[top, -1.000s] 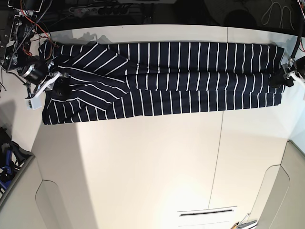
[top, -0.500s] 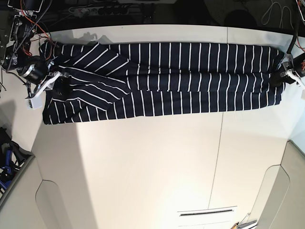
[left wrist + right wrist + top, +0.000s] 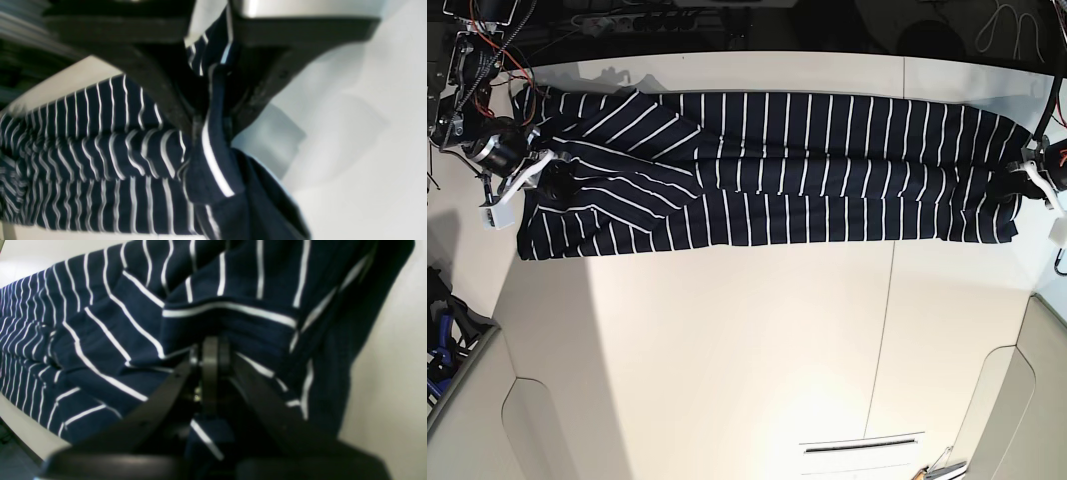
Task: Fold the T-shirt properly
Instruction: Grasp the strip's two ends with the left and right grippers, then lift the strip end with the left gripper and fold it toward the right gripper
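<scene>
The T-shirt point(image 3: 827, 170) is dark navy with thin white stripes and lies stretched in a long band across the far part of the white table point(image 3: 727, 350). My left gripper point(image 3: 1019, 182) is at the shirt's right end, shut on a bunched fold of the cloth point(image 3: 213, 156) between its black fingers point(image 3: 160, 83). My right gripper point(image 3: 545, 176) is at the shirt's left end, where a sleeve fold lies diagonal. It is shut on the striped cloth point(image 3: 233, 316), which drapes over its fingertips point(image 3: 210, 353).
Cables and electronics point(image 3: 487, 40) crowd the left side beyond the table's edge. A blue object point(image 3: 442, 345) sits off the table at the left. A table seam point(image 3: 889, 300) runs front to back. A slotted panel point(image 3: 862, 447) is near the front edge.
My left gripper has moved toward the table's front with the shirt's right end, so that end now lies lower and the band looks wider. The right gripper has hardly moved.
</scene>
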